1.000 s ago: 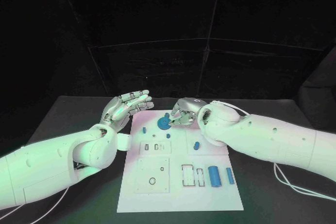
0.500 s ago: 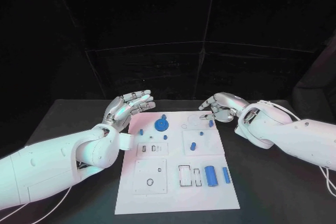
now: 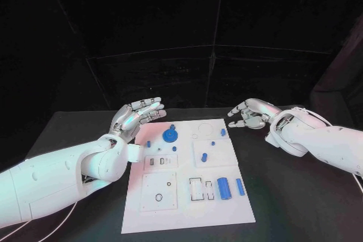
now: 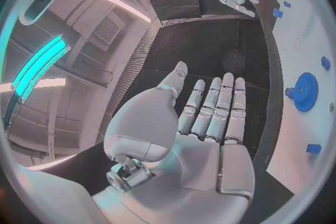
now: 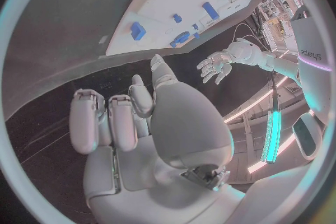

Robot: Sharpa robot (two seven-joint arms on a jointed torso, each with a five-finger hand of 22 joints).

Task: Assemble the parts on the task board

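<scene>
The white task board (image 3: 189, 210) lies in the middle of the table. A blue gear (image 3: 170, 134) stands on its far part, with small blue parts (image 3: 223, 132) around it. Two blue cylinders (image 3: 224, 188) lie at its near right. My left hand (image 3: 136, 116) hovers flat and empty at the board's far left corner, fingers stretched out. The left wrist view shows this hand (image 4: 210, 123) beside the gear (image 4: 306, 91). My right hand (image 3: 249, 114) hangs empty off the board's far right corner, fingers apart and loosely bent. In the right wrist view this hand (image 5: 140, 123) faces the board (image 5: 182, 0).
Black table (image 3: 302, 200) surrounds the board on all sides. The board carries several empty slots and holes, such as the rectangular frames (image 3: 195, 188) and a ring (image 3: 159, 197) at its near part. A dark curtain stands behind the table.
My right hand has drawn back from over the gear to the right, off the board. A small blue part now shows on the board's far right. The left hand has hardly moved.
</scene>
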